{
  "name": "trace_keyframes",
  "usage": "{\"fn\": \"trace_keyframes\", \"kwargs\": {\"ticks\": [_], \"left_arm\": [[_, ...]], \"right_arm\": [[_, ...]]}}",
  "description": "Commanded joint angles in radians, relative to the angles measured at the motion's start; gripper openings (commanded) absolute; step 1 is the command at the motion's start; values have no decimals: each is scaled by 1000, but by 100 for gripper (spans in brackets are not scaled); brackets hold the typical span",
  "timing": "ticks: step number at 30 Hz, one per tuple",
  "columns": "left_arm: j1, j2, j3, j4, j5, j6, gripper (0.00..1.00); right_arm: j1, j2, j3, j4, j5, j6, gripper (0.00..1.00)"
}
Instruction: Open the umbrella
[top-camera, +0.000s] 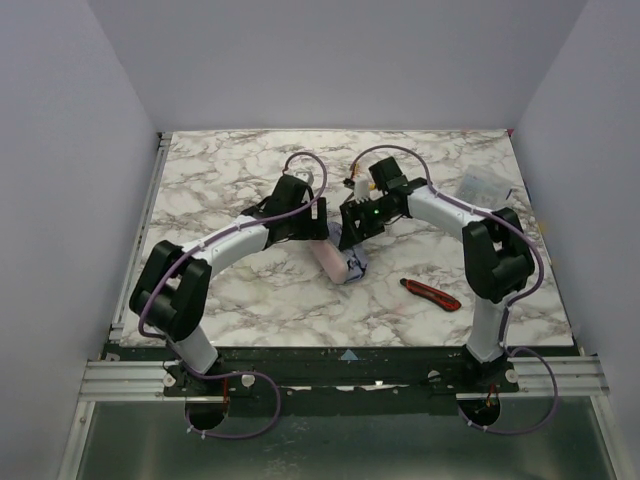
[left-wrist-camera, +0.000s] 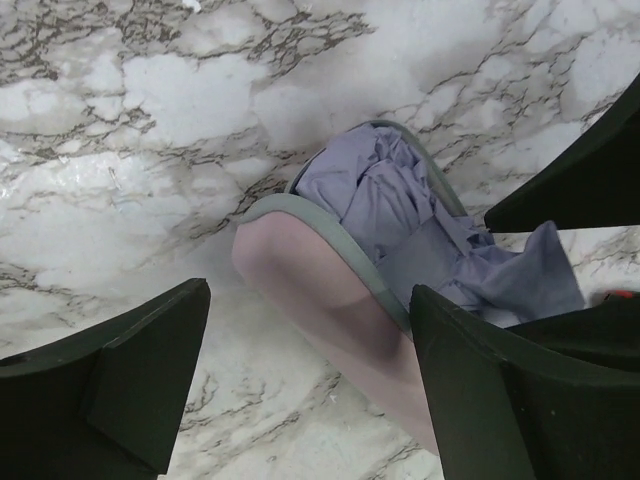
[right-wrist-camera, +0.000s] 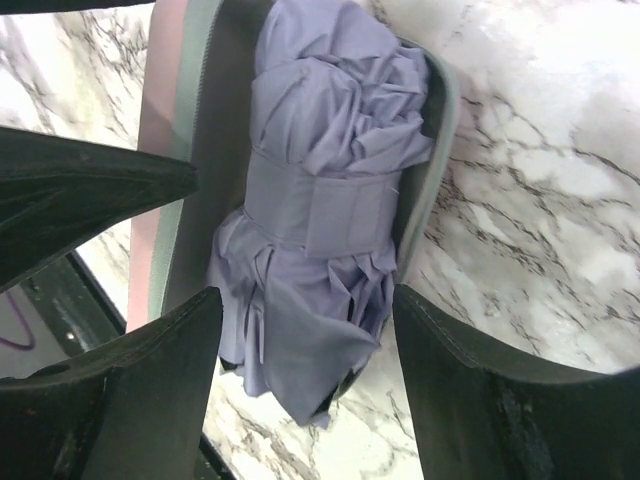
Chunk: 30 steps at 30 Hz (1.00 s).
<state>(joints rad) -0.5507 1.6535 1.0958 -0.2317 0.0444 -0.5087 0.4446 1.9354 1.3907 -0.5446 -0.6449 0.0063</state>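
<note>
The umbrella (top-camera: 353, 264) is folded, a bundle of lavender fabric wrapped by its band, lying in the open half of the pale pink capsule case (top-camera: 329, 257) at mid-table. In the right wrist view the umbrella (right-wrist-camera: 320, 180) fills the grey-lined case (right-wrist-camera: 190, 130), and my right gripper (right-wrist-camera: 305, 300) is open, its fingers on either side of the bundle's loose end without touching it. In the left wrist view my left gripper (left-wrist-camera: 305, 320) is open over the pink case half (left-wrist-camera: 320, 290), next to the umbrella (left-wrist-camera: 400, 210). Shaft and handle are hidden.
A red-and-black utility knife (top-camera: 431, 295) lies on the marble table (top-camera: 230, 300) to the right front. A clear plastic item (top-camera: 483, 188) sits at the back right. Both arms meet over the case; white walls enclose the table.
</note>
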Motion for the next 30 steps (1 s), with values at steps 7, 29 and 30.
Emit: {"fn": "trace_keyframes", "kwargs": {"ticks": [7,29,30], "left_arm": [[55,-110,-155,40,89,-33,64],[103,-59,-120,-68,-72,41,50],[106,-57,-113,-77,-82,47,49]], "right_arm": [[125,50,81,-73,263,-40,75],[103,127,227,-89,139,-84,0],[83,128,246,-84,99,-67,0]]}}
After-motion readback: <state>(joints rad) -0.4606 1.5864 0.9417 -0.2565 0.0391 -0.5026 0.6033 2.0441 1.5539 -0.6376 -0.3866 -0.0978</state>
